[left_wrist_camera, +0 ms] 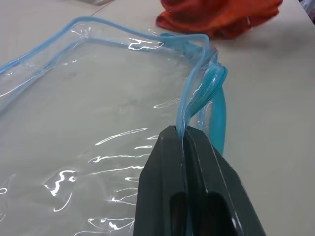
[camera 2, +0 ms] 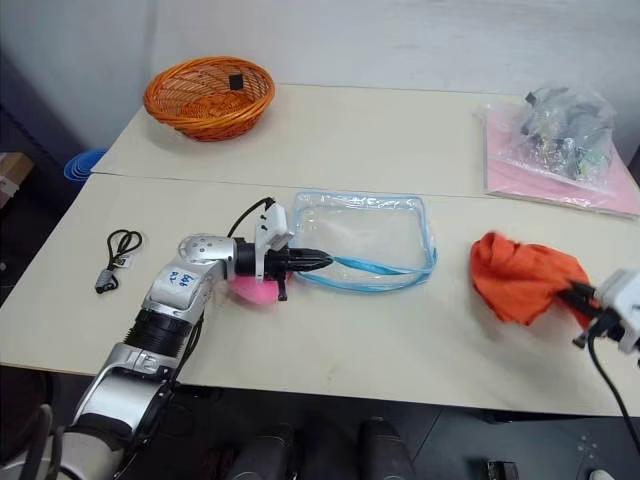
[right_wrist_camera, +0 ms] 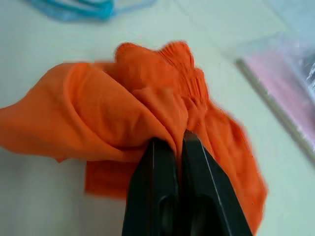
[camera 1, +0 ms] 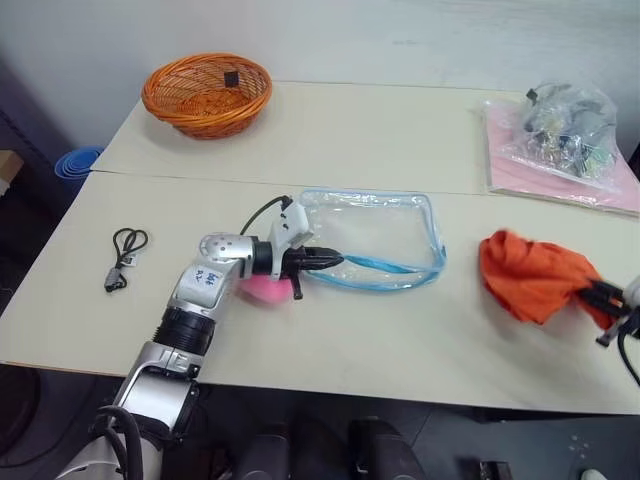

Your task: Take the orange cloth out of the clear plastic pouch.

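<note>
Orange cloth (camera 1: 535, 274): out, pinched in right gripper (right_wrist_camera: 178, 138) jaws; left gripper (left_wrist_camera: 185, 132) jaws clamp clear plastic pouch (camera 1: 380, 232) trim, anchoring it.

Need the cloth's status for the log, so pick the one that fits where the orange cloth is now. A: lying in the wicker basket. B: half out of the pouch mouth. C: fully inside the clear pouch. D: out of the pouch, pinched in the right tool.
D: the orange cloth is held bunched over the table apart from the clear plastic pouch, with the right tool shut on a fold.
</note>
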Controlling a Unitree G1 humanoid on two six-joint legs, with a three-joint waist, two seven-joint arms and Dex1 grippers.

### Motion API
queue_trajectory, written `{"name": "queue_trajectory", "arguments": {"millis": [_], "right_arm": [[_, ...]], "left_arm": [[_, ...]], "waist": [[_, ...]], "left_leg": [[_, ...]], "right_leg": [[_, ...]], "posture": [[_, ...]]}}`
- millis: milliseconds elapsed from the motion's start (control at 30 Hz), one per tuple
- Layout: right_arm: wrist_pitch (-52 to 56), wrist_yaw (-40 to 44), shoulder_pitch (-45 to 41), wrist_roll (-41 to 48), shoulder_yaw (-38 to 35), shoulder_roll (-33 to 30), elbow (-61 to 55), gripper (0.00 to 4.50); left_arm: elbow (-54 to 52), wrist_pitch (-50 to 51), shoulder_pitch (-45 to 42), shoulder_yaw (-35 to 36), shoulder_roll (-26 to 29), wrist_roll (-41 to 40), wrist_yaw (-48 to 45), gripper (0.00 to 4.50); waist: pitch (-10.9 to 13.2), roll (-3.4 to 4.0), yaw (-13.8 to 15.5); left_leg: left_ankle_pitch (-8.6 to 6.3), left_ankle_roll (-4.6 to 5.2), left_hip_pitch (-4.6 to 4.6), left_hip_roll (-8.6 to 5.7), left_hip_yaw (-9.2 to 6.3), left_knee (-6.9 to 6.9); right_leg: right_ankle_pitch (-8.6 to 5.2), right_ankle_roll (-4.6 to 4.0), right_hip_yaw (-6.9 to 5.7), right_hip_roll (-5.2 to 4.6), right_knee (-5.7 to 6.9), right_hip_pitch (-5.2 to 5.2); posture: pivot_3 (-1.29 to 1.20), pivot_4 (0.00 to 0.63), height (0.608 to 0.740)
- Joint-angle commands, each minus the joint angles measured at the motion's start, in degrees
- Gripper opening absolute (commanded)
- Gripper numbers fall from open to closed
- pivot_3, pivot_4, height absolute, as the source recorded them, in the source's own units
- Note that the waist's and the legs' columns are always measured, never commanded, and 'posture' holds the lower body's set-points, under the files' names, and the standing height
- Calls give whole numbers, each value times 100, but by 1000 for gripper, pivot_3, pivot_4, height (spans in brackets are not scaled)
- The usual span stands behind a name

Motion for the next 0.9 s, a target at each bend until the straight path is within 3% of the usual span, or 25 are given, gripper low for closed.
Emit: {"name": "queue_trajectory", "arguments": {"millis": [33,167,200,300,467,633,700,900], "right_arm": [[-461,321,366,122,-8,-55,307,54],[-396,465,579,311,-80,-99,503,947],[-444,474,606,343,-114,-117,514,1276],[-253,626,937,642,-289,-149,45,2273],[866,999,2151,1822,-676,11,-2270,4058],[2068,554,2677,2566,-234,236,-4271,4101],[2317,537,2662,2566,34,283,-4540,4458],[1154,593,1899,1338,1137,821,-4171,4482]], "left_arm": [[-222,-219,58,-7,67,-53,-174,0],[-303,-258,116,-24,204,-145,-513,0],[-339,-272,137,-27,241,-162,-591,485],[-773,-215,391,77,573,-395,-1013,1235],[-1516,-151,1056,702,1480,-1023,-1671,2852],[-1400,-995,2138,1617,2174,-1047,-1643,4441],[-1282,-1423,2603,1891,2269,-1025,-1687,4500],[-1403,-2293,4056,2482,2355,-756,-1222,4500]], "waist": [[0,0,-6],[-1,2,-43],[-1,2,-68],[-5,8,-135],[-5,20,-164],[-8,24,-168],[-7,23,-144],[-5,17,-120]], "left_leg": [[0,0,4,1,-1,0],[0,-1,9,3,-2,0],[0,0,10,2,-1,0],[0,-1,11,3,-4,-2],[1,-4,13,9,-10,-11],[-7,6,30,12,-28,-18],[-18,26,39,12,-31,-19],[-40,52,88,6,-28,-61]], "right_leg": [[0,0,-1,2,0,4],[0,0,1,4,2,8],[0,0,2,3,3,8],[0,0,1,4,7,8],[0,0,0,5,8,8],[-1,-2,-8,1,-10,34],[-1,-2,-12,-5,-23,51],[-2,-3,-16,-23,-75,106]], "posture": [[0,150,740],[0,150,740],[0,150,740],[0,150,740],[0,150,740],[0,150,740],[0,150,740],[0,150,740]]}}
